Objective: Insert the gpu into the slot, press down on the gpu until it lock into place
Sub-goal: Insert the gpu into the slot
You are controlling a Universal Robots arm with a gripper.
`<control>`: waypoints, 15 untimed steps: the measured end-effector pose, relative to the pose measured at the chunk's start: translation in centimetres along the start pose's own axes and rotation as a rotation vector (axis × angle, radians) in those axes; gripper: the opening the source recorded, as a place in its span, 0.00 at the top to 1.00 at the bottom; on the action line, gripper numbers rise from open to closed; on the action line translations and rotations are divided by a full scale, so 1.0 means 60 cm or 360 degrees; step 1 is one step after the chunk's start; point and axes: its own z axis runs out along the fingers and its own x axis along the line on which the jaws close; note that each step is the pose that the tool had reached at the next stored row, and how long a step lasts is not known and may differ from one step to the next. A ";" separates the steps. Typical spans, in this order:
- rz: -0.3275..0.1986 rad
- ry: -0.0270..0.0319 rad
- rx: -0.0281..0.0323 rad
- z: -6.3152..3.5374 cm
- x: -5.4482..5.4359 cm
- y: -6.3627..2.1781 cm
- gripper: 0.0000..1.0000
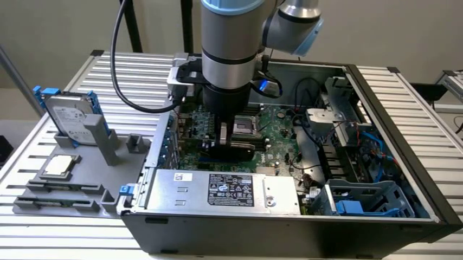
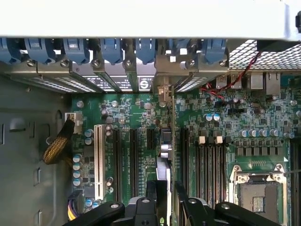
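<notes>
The gpu (image 2: 172,141) stands on edge over the green motherboard (image 2: 141,157) inside the open computer case (image 1: 289,235), with its bracket end against the rear slot covers (image 2: 113,49). The gripper (image 2: 165,186) is clamped on its middle, near the memory slots (image 2: 209,165). Can't tell if it's seated.

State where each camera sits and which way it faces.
Exterior view: off the arm, raised outside the open computer case, angled down into it; the arm and hand show.
Wrist view: on the wrist, facing down at the motherboard; the hand shows.
Shared: motherboard, CPU socket, hand.
</notes>
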 end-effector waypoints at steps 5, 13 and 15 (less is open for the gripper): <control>0.0000 0.00005 -0.00088 0.000 0.000 0.000 0.74; 0.0001 0.00000 -0.00214 0.000 0.000 -0.001 0.74; 0.0001 -0.00001 -0.00237 -0.001 -0.001 -0.001 0.74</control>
